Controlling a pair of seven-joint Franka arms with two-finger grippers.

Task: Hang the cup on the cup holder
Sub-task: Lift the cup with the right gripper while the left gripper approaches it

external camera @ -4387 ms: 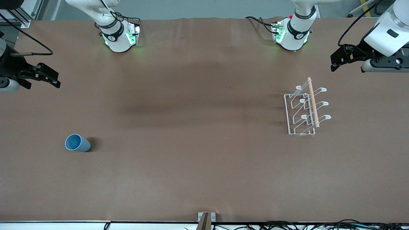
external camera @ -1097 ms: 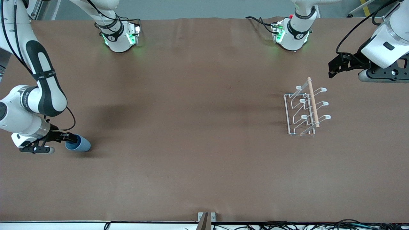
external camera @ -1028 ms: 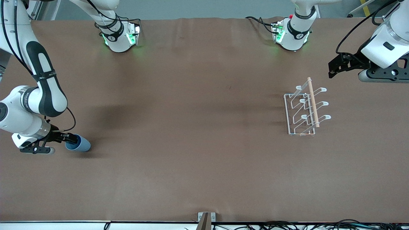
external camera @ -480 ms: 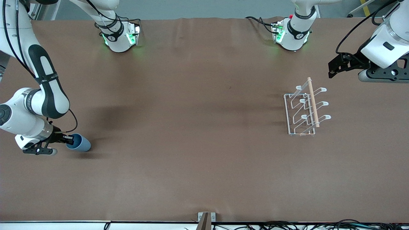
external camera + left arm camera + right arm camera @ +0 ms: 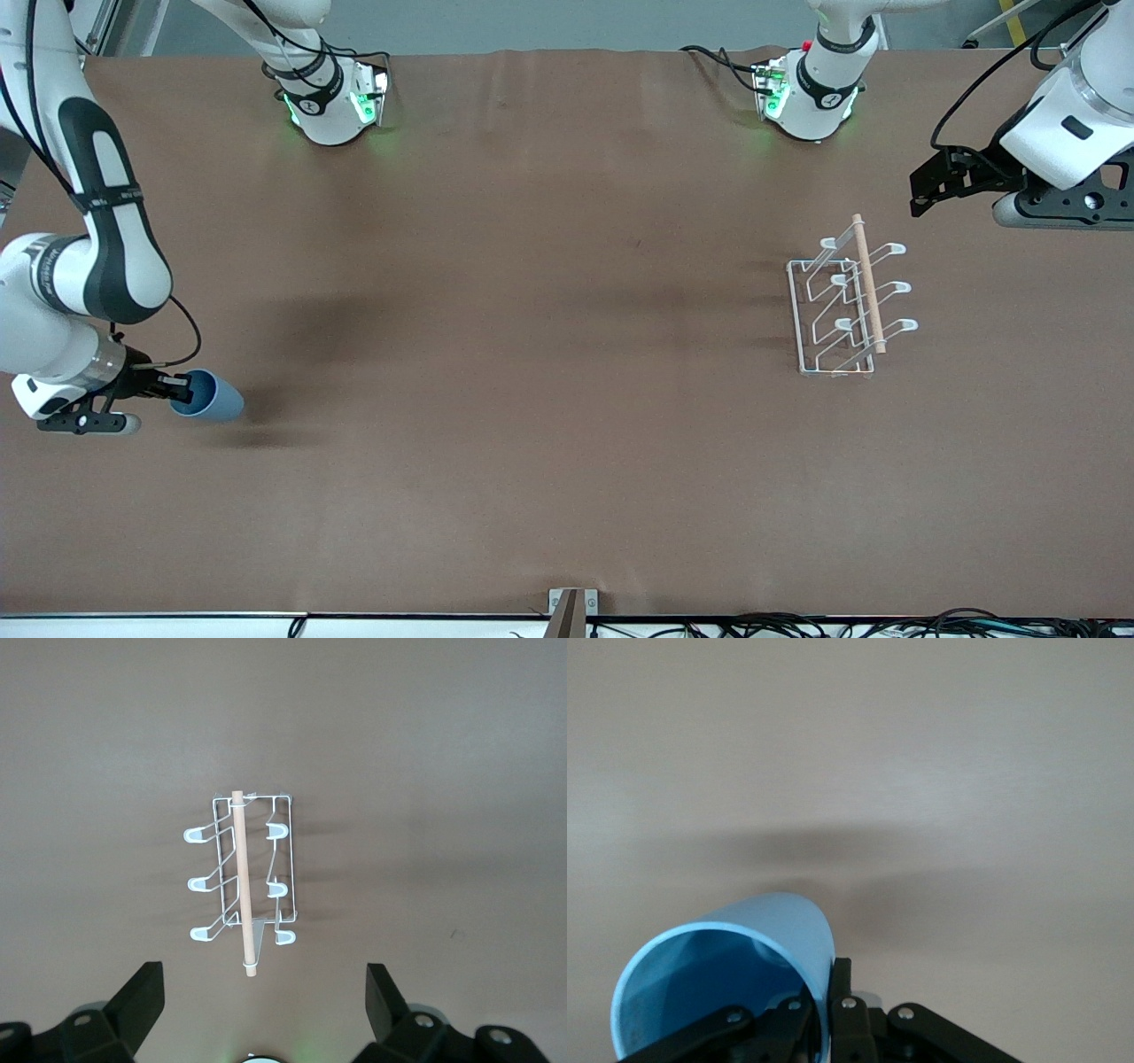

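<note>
The light-blue cup (image 5: 209,396) is upright at the right arm's end of the table, its mouth toward my right gripper (image 5: 177,388). That gripper is shut on the cup's rim, one finger inside and one outside, as the right wrist view shows (image 5: 824,1010) with the cup (image 5: 735,970) held just above the cloth. The white wire cup holder (image 5: 842,306) with its wooden rod stands toward the left arm's end; it also shows in the left wrist view (image 5: 244,881). My left gripper (image 5: 926,177) is open and empty, waiting in the air beside the holder.
The brown cloth (image 5: 549,372) covers the whole table. The two arm bases (image 5: 328,97) (image 5: 811,89) stand along its edge farthest from the front camera. A small metal bracket (image 5: 572,602) sits at the nearest edge.
My right gripper came down from the table's edge to the cup and shut on its rim. In the last half second it drew back with the cup, lifting it slightly. The left arm barely moved.
</note>
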